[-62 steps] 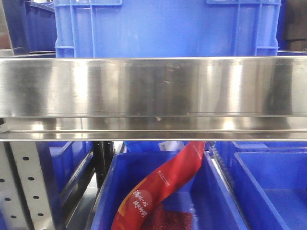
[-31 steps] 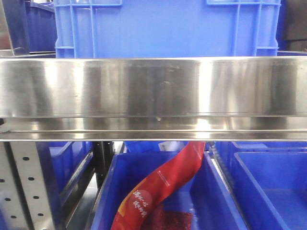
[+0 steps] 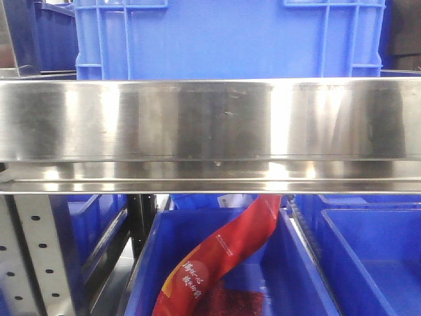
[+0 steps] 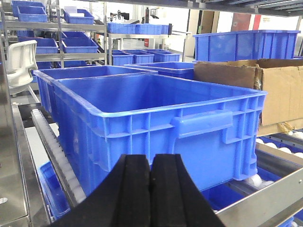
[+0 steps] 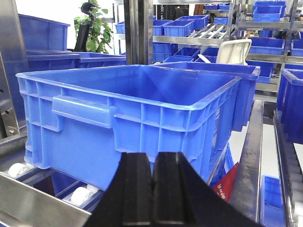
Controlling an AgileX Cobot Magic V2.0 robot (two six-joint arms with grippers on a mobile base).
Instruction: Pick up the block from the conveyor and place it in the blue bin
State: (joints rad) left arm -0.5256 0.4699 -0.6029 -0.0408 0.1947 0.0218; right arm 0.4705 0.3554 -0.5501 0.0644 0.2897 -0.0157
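A large blue bin (image 4: 156, 113) stands on a roller rack; it also shows in the right wrist view (image 5: 128, 109) and in the front view (image 3: 227, 36) behind a steel rail. Its inside looks empty. My left gripper (image 4: 151, 163) is shut and empty, low in front of the bin's near wall. My right gripper (image 5: 152, 161) is shut and empty, low in front of the bin's other side. No block shows in any view. The dark grey conveyor belt is out of view.
A wide steel rail (image 3: 210, 131) crosses the front view. Below it a lower blue bin (image 3: 230, 270) holds a red packet (image 3: 223, 257). A cardboard box (image 4: 265, 90) stands right of the bin. White rollers (image 5: 85, 195) sit under it. Shelves of blue bins stand behind.
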